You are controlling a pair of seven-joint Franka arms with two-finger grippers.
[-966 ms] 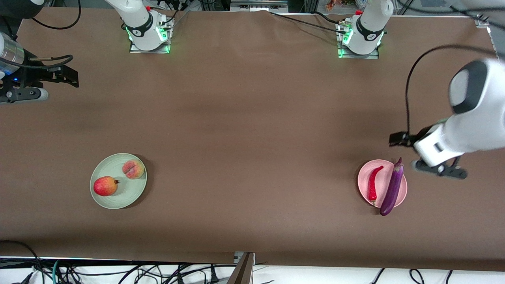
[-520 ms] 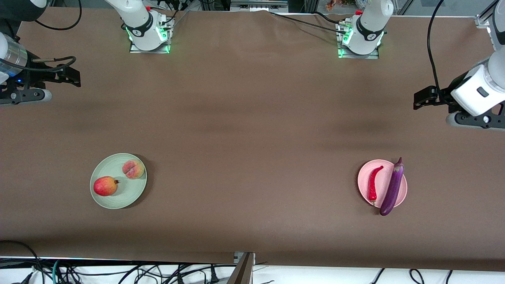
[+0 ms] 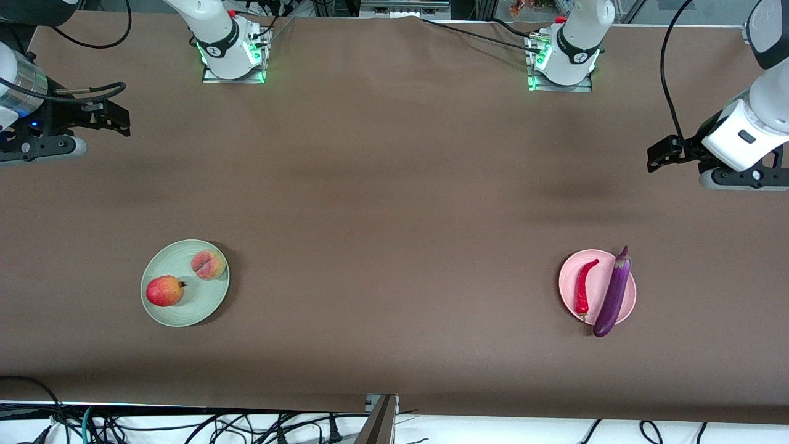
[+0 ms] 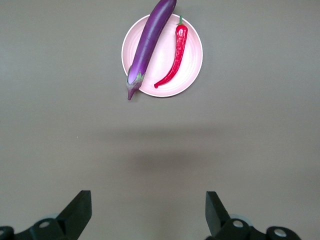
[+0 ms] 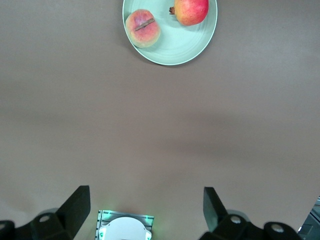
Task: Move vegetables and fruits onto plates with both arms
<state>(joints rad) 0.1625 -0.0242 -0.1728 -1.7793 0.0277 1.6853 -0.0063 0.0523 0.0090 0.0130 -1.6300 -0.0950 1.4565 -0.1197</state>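
Observation:
The pale green plate (image 3: 185,310) holds the red fruit (image 3: 164,291) and the peach (image 3: 208,264). The pink plate (image 3: 596,290) holds the red chili (image 3: 583,288) and the purple eggplant (image 3: 614,291), whose ends stick out past the rim. My left gripper (image 3: 658,155) is open and empty, up over bare table toward the left arm's end. Its wrist view shows the pink plate (image 4: 161,60), eggplant (image 4: 150,37) and chili (image 4: 176,55) beyond the open gripper (image 4: 148,215). My right gripper (image 3: 117,117) is open and empty over the right arm's end. Its wrist view shows the green plate (image 5: 175,47), peach (image 5: 143,28) and red fruit (image 5: 191,10).
The brown table (image 3: 394,216) spreads between the two plates. The arm bases (image 3: 231,52) (image 3: 564,58) stand along its edge farthest from the front camera. Cables hang past the nearest edge. The right arm's base (image 5: 125,229) shows in the right wrist view.
My left gripper has risen from beside the pink plate and drawn back toward the left arm's end. My right gripper has shifted only slightly. The food has not moved.

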